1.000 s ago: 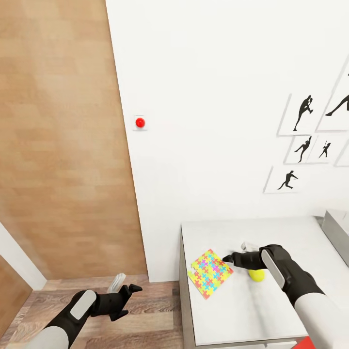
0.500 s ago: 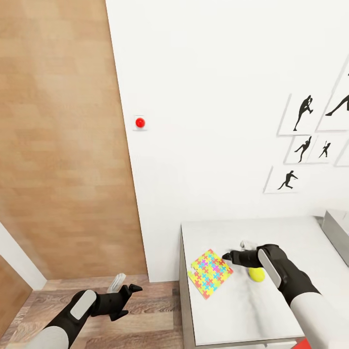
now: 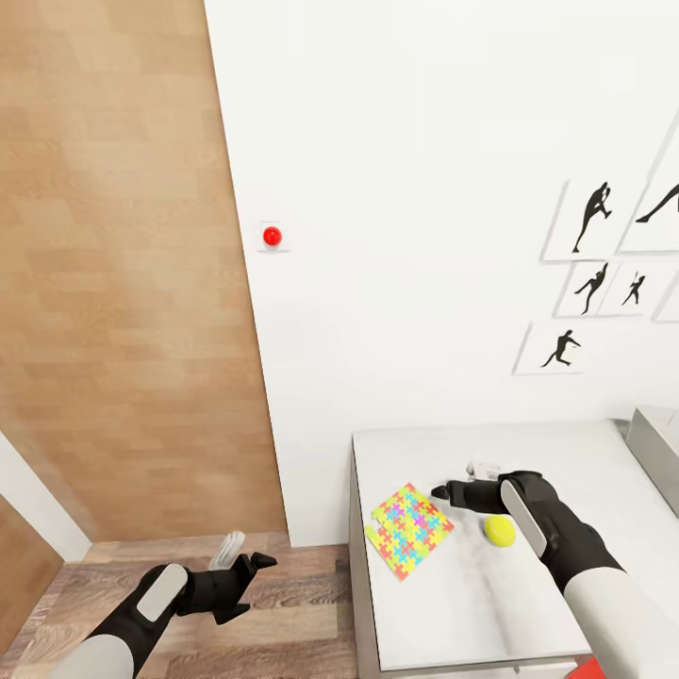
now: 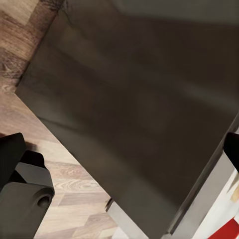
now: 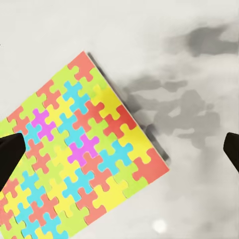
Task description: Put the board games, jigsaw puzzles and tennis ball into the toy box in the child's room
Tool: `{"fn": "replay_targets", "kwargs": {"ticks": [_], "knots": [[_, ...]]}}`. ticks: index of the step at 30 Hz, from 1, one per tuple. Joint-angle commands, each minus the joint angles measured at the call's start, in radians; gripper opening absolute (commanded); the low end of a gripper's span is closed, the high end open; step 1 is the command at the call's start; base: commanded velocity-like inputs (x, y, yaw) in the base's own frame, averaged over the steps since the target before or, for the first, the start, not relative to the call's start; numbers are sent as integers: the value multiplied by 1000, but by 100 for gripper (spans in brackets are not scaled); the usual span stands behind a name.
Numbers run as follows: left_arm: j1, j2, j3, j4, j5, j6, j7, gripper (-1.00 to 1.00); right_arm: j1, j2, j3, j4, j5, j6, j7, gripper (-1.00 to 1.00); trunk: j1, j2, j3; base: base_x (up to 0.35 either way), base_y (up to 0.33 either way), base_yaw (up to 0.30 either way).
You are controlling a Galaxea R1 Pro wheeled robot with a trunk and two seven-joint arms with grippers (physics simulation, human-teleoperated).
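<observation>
1. R gripper [image 3: 443, 493] over table [image 3: 566, 453], lower right of head view; fingers spread wide, holding nothing.
2. Jigsaw puzzle [image 3: 409, 531] flat near table's left edge, just below-left of the tips. Tennis ball [image 3: 499, 530] beside R wrist.
3. Judgement: puzzle is thin, so come down straddling a corner, w/ one finger catching the edge.
4. L gripper [image 3: 247, 571] low over floor, lower left; looks parted, empty.

puzzle [image 3: 408, 531] left of ball [image 3: 499, 530]

Bright, even render lighting; left wrist view dim and slightly blurred.
</observation>
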Motion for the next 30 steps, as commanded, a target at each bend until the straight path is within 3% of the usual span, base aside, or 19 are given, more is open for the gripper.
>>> {"fn": "replay_targets", "kwargs": {"ticks": [1, 30], "knots": [[-1, 0, 4, 0, -4, 5, -4, 100, -1, -1, 2, -1, 6, 3, 6, 100, 1, -2, -3, 0, 0, 0], [-1, 0, 4, 0, -4, 5, -4, 100, -5, -1, 1, -14, 5, 1, 5, 100, 1, -2, -48, 0, 0, 0]]}}
